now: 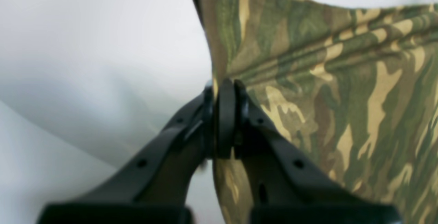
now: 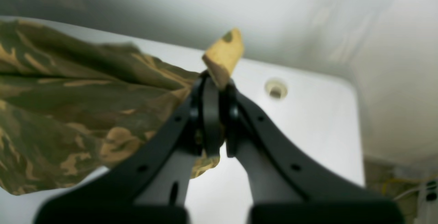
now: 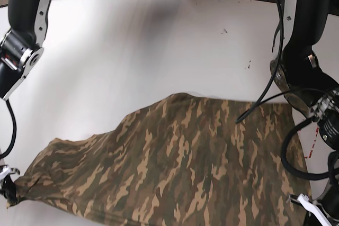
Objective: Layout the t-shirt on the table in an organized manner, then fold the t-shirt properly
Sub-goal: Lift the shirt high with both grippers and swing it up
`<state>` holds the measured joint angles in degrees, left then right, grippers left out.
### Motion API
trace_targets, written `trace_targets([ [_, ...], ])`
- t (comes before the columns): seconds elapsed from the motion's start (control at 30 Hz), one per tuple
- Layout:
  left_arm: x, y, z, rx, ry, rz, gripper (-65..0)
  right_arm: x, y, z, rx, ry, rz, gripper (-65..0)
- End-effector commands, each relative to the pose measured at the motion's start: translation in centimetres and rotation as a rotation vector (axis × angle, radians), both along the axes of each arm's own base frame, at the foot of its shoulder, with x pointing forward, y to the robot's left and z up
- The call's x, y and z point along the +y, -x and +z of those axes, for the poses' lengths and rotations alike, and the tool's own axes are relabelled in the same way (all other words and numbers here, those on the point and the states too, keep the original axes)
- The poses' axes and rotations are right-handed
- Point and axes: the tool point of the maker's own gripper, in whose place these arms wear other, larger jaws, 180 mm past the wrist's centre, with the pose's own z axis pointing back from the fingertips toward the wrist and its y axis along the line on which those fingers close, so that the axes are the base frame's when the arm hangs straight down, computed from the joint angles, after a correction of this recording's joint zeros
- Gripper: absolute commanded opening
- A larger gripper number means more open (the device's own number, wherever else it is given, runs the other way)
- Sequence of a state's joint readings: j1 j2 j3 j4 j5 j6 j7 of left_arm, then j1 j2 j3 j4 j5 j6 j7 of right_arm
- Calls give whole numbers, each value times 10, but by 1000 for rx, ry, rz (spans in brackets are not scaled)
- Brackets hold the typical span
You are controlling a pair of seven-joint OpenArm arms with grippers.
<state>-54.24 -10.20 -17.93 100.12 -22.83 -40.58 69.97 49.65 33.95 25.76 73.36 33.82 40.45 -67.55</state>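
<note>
A: Start with the tabletop (image 3: pixel 159 41). What does it give us?

B: Glossy white, and far bigger than the shirt (image 3: pixel 180 168). Beyond the shirt it lies bare apart from a few dark specks, so there's plenty of room to spread cloth. It looks slick, so I'd expect the fabric to slide if dragged. Past the tabletop's far edge, cables lie on the floor.

A: And the shirt itself?

B: Camouflage cloth, near the tabletop's front edge, stretched between the two arms. It sags and ripples between the held points, so I judge it soft and light, with no stiffness of its own. It will only keep a shape while it's tensioned or laid flat.

A: Where to hold it?

B: At corners and hems, as now. The left end effector (image 1: pixel 224 114) is clamped together on the shirt's edge, with taut pleats fanning away from it. The right end effector (image 2: pixel 214 111) is pinched on a corner, a small tan tip poking out past it.

A: Anything small nearby?

B: A round grommet hole (image 2: pixel 275 89), just beyond the right end effector.
</note>
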Motion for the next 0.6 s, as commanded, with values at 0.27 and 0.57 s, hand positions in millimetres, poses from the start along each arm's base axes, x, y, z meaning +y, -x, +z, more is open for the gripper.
trace_targets([
  [0.27, 14, 12, 137, -244, 44, 11, -650, -6, -4, 153, -229, 157, -12, -650],
  [0.57, 16, 11, 201, -284, 111, -47, -650, 7, 9, 233, -324, 309, -12, -650],
])
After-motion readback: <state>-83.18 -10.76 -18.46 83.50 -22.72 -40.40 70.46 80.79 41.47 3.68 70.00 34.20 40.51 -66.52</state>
